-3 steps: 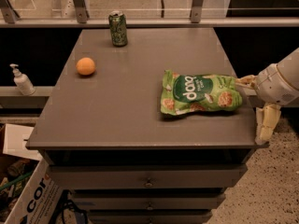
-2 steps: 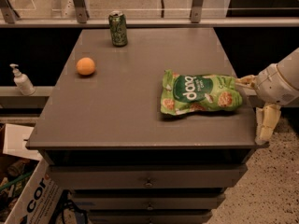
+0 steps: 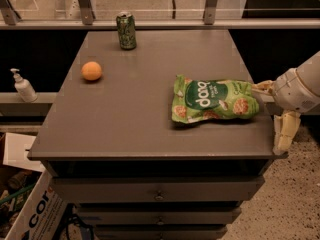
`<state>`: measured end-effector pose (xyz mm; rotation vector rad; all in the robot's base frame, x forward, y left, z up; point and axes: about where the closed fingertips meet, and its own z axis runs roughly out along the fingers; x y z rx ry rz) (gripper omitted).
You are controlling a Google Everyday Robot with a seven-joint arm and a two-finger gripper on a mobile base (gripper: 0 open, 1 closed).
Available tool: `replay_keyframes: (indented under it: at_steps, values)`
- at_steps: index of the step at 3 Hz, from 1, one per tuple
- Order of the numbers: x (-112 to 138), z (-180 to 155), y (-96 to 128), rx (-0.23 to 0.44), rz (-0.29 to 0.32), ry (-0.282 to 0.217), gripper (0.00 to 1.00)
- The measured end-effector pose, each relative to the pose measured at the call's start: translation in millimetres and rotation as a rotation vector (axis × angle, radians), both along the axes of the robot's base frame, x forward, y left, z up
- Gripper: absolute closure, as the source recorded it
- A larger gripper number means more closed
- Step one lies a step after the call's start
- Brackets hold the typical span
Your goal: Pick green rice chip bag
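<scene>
The green rice chip bag (image 3: 215,101) lies flat on the right half of the grey table (image 3: 140,114), a puffy light-green bag with a dark green patch and pictures of tan chips. My gripper (image 3: 268,117) is at the table's right edge, just right of the bag. It is open. One cream finger (image 3: 262,87) touches or nearly touches the bag's right end. The other finger (image 3: 283,132) hangs down past the table's front right corner. Nothing is held.
A green drink can (image 3: 126,30) stands at the back of the table. An orange ball (image 3: 91,71) lies at the left. A pump bottle (image 3: 22,86) stands on a ledge to the left. A cardboard box (image 3: 25,209) sits on the floor at lower left. Drawers are below the tabletop.
</scene>
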<state>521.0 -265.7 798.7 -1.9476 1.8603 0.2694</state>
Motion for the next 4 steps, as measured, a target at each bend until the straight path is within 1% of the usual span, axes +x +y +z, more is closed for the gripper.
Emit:
replay_keyframes:
  at_steps: [4]
  values:
    - [0.2,0.2,0.1,0.000,0.000,0.000,0.00]
